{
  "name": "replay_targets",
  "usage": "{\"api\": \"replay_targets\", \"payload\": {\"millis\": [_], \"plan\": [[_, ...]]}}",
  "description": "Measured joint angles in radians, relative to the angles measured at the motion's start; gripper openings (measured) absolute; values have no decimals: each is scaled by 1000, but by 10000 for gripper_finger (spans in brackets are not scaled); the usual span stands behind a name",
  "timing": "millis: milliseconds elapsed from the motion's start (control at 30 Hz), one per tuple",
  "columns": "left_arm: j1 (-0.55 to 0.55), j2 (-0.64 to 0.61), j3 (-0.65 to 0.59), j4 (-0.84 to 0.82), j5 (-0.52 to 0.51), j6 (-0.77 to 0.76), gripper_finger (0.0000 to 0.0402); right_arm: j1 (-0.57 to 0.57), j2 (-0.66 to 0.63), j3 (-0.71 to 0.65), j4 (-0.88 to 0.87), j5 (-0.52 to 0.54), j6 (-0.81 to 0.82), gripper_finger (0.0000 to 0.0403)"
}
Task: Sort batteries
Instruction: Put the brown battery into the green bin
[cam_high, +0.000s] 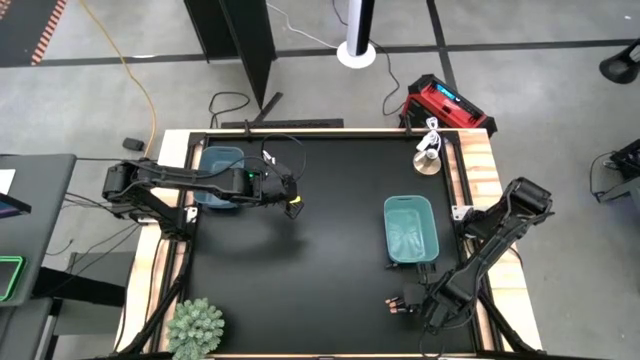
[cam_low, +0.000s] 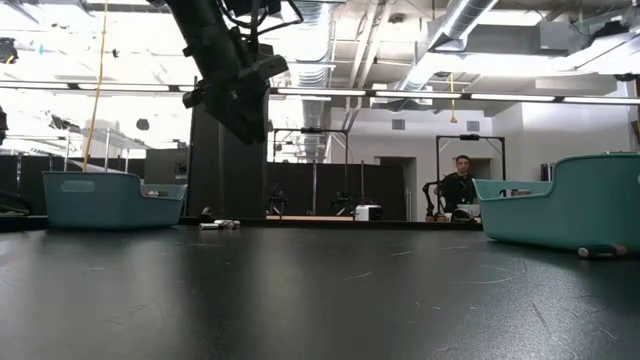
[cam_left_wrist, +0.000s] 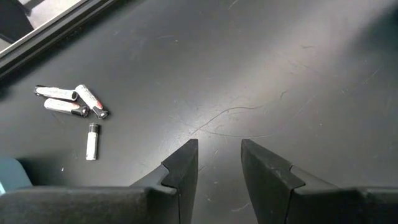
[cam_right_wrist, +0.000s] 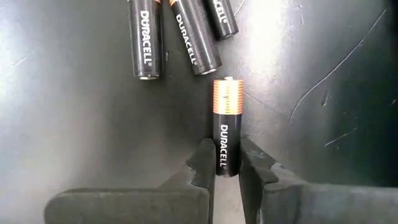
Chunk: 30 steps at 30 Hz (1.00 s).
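Down at the near right corner of the counter (cam_high: 320, 230), the right gripper (cam_right_wrist: 227, 163) has its fingers pinching a black and copper battery (cam_right_wrist: 225, 127), its lower end showing between them, lying flat on the dark surface; three more dark batteries (cam_right_wrist: 180, 31) lie just beyond it, their far ends cut off by the frame edge, so their full length can't be seen. From above, this cluster shows only as tiny reddish specks beside the right gripper (cam_high: 410, 302), just below the right teal bin (cam_high: 410, 230). Over on the left side, the left gripper (cam_left_wrist: 219, 163) hangs above the counter with its fingers spread and nothing between them; four whitish batteries (cam_left_wrist: 74, 109) lie loosely grouped off to one side of it, well apart from the fingers. The left teal bin (cam_high: 220, 175) sits partly hidden under the left arm; what either bin holds can't be made out
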<state>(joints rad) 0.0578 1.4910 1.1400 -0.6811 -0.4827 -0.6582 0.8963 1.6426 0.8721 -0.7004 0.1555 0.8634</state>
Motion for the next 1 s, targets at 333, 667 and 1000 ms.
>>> {"api": "replay_targets", "payload": {"millis": [333, 667, 1000], "plan": [[-3, 0, 0, 1, 6, 8, 116, 0, -2, 102, -140, 13, -27, 54], [-26, 0, 0, 1, 6, 16, 116, 0, -101, 268, -419, 99, -34, 54], [-37, 0, 0, 2, 6, 9, 116, -51, -264, 430, -785, 274, -23, 54]]}}
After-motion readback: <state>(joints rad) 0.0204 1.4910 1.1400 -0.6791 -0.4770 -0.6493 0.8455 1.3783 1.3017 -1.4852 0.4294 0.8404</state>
